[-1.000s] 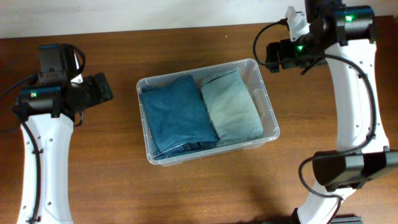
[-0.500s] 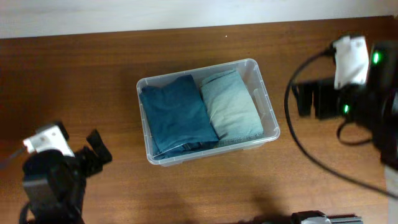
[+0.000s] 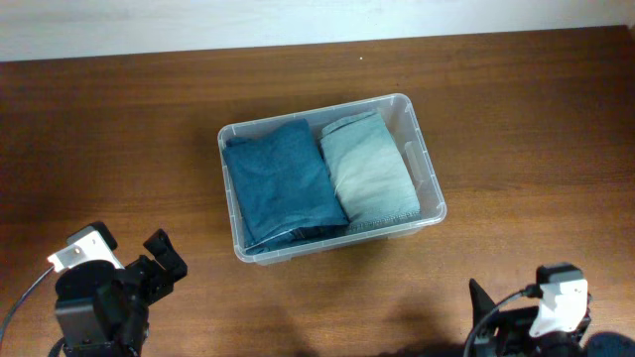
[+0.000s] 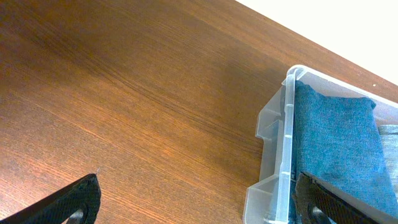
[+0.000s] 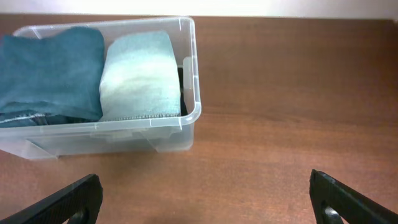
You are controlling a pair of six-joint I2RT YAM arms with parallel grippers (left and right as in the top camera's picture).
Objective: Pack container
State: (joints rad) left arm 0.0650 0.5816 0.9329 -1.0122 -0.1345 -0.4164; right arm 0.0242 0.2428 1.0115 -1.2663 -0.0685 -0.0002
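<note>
The clear plastic container stands in the middle of the table. It holds a folded dark blue cloth on the left and a folded pale green cloth on the right. It also shows in the left wrist view and in the right wrist view. My left gripper is open and empty at the front left, well apart from the container. My right gripper is open and empty at the front right edge.
Bare brown wood table lies around the container on all sides. A pale wall runs along the far edge.
Both arms have drawn back from beside the container to the front edge of the table, left to the front left, right to the front right. The container and cloths have not moved.
</note>
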